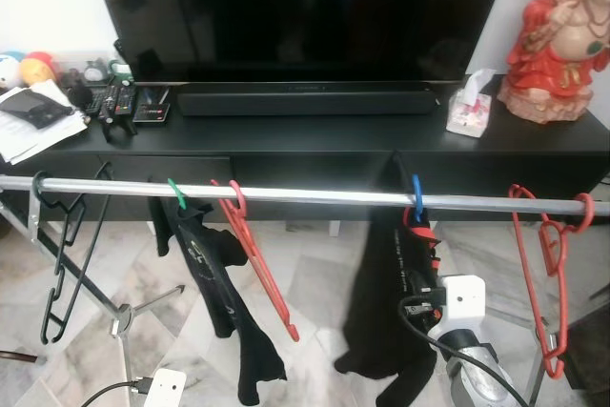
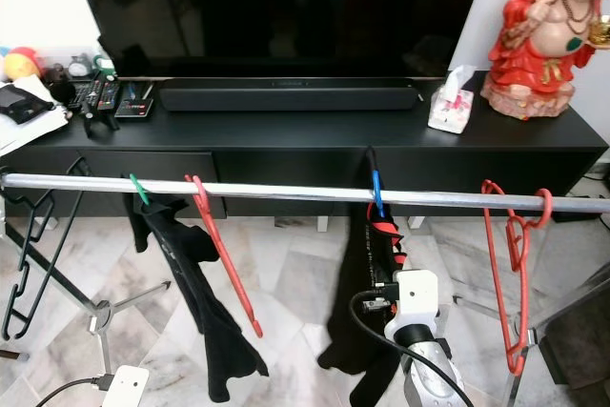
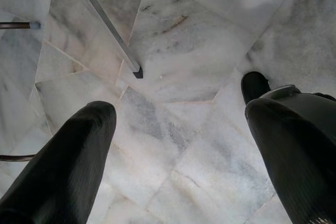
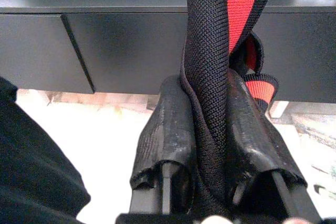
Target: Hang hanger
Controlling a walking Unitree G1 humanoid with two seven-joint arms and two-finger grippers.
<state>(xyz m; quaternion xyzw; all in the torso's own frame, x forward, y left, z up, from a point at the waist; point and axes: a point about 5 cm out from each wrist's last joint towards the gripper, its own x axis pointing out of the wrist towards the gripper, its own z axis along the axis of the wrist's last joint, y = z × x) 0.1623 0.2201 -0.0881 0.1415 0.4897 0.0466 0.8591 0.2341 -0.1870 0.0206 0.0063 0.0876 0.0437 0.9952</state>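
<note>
Right gripper [image 4: 205, 156] clamps black-red garment [image 4: 210, 51] under rail [image 1: 315, 195]; left gripper [image 3: 178, 145] open over bare floor [image 3: 178, 66].

Home living room: television [image 1: 305, 11], marble floor [image 3: 173, 77]

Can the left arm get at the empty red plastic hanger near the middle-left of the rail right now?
Probably yes. The left tool hangs open and empty over the marble floor, and the red plastic hanger on the silver metal rail dangles on that side, unblocked; the black garment just beside it could snag.
</note>
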